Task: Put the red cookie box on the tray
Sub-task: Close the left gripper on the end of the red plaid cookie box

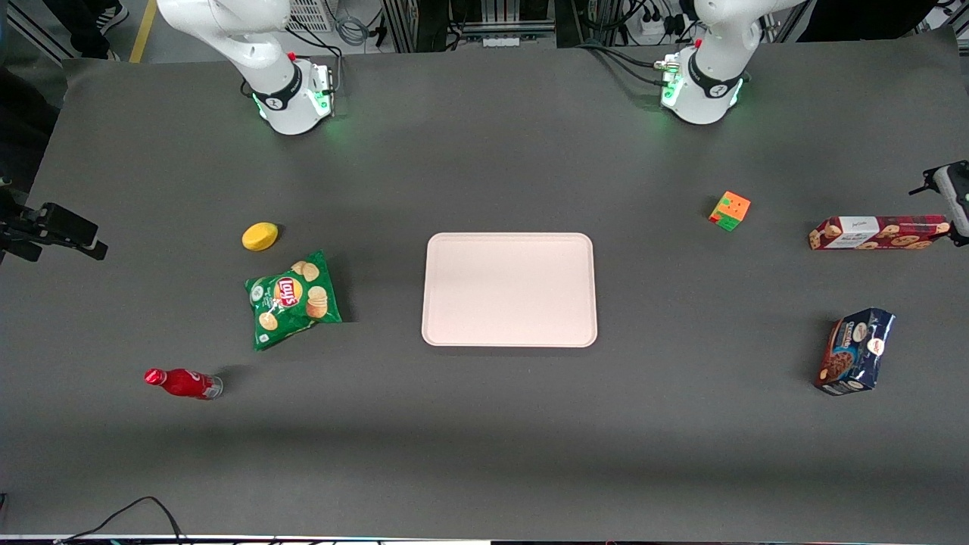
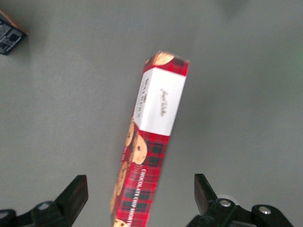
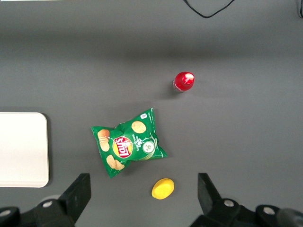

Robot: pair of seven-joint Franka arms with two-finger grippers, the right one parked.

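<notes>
The red cookie box (image 1: 878, 232) lies flat on the table toward the working arm's end, dark red plaid with a white label patch. In the left wrist view the box (image 2: 151, 142) runs lengthwise between the two fingers. My left gripper (image 1: 955, 204) hovers over the box's outer end, at the edge of the front view. The gripper (image 2: 139, 191) is open, and its fingers (image 2: 75, 194) stand wide on either side of the box without touching it. The pale pinkish-white tray (image 1: 509, 236) sits empty in the middle of the table.
A colour cube (image 1: 730, 210) lies between the box and the tray. A dark blue cookie bag (image 1: 855, 352) stands nearer the front camera than the box. A chips bag (image 1: 294, 297), a lemon (image 1: 260, 236) and a red bottle (image 1: 182, 383) lie toward the parked arm's end.
</notes>
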